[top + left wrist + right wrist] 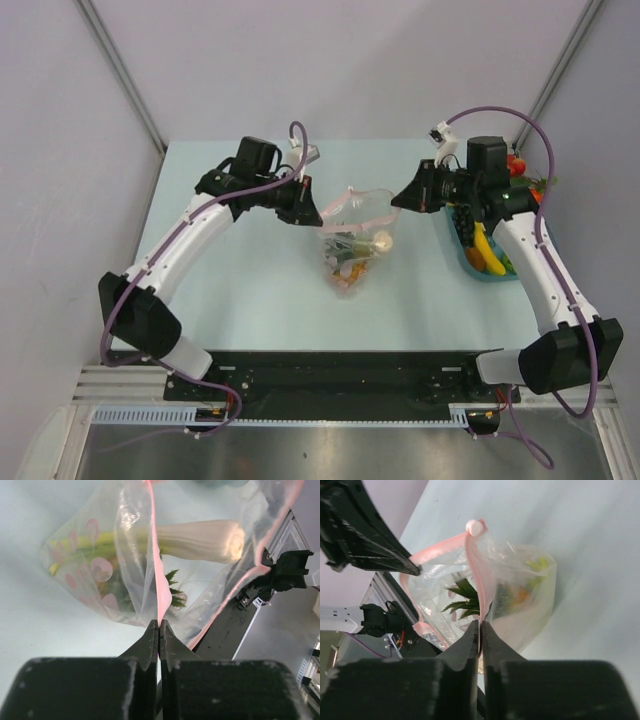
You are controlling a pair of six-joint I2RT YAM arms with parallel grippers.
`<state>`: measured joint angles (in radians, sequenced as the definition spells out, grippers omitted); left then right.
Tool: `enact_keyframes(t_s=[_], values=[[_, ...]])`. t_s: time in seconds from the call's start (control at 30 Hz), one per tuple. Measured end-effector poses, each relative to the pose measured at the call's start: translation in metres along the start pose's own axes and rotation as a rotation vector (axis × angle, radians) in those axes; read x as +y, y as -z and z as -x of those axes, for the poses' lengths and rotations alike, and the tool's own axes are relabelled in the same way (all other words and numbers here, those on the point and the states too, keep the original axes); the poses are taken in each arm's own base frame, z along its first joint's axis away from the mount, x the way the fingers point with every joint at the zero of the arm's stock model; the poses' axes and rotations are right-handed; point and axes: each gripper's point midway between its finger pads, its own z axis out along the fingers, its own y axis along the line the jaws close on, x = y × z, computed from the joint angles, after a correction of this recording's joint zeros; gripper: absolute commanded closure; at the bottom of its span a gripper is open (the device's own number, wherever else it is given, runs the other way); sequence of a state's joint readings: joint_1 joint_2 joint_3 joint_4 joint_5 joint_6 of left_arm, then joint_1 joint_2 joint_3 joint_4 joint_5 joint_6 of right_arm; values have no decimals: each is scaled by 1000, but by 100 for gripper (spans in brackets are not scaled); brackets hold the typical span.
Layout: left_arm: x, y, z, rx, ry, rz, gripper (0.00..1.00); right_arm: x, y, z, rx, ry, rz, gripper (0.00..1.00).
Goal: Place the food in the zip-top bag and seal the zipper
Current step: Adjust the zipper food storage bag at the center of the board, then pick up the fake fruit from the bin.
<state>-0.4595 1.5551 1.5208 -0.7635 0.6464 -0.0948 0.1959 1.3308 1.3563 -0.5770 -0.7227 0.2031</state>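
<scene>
The clear zip-top bag [352, 248] hangs between both arms over the middle of the table, its mouth gaping. Inside lie food pieces: a pale green-white stalk [200, 540], a leafy pineapple top [465, 597] and orange and green bits [347, 268]. My left gripper [318, 212] [159, 623] is shut on the pink zipper [156, 575] at the mouth's left end. My right gripper [398, 203] [480, 623] is shut on the zipper [481, 575] at the right end. The white slider [474, 527] sits at the far tip of the strip held by the right gripper.
A teal bowl [492, 276] stands at the right under the right arm, holding a banana [483, 245], dark grapes [462, 218] and more fruit. Strawberries [516, 165] lie behind the right wrist. Grey walls close in the table on three sides.
</scene>
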Motion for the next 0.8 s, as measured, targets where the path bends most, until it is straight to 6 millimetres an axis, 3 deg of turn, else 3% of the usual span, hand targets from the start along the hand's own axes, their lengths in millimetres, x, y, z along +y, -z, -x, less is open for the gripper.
enact_keyframes(t_s=[0.03,0.1,0.13,0.23,0.3,0.53,0.67,0.8], values=[[-2,3,1,-12,-9,1,100,0,0,0,-1,7,0,65],[-8,13,8,-46,-44,-2,100,-2,2,1,-4,33,-3,44],[-9,17,11,-57,-51,-3,100,-4,3,2,-9,54,-9,26],[-4,26,21,-89,-47,1,100,-16,10,8,-33,61,-42,12],[0,29,26,-101,-39,-2,100,-31,20,16,-65,58,-76,10],[-2,31,41,-120,-47,-29,100,-116,80,47,-199,80,-330,10],[-3,32,45,-128,-53,-29,100,-162,106,50,-208,88,-455,11],[-2,32,46,-129,-47,-30,100,-214,117,36,-160,52,-569,12]])
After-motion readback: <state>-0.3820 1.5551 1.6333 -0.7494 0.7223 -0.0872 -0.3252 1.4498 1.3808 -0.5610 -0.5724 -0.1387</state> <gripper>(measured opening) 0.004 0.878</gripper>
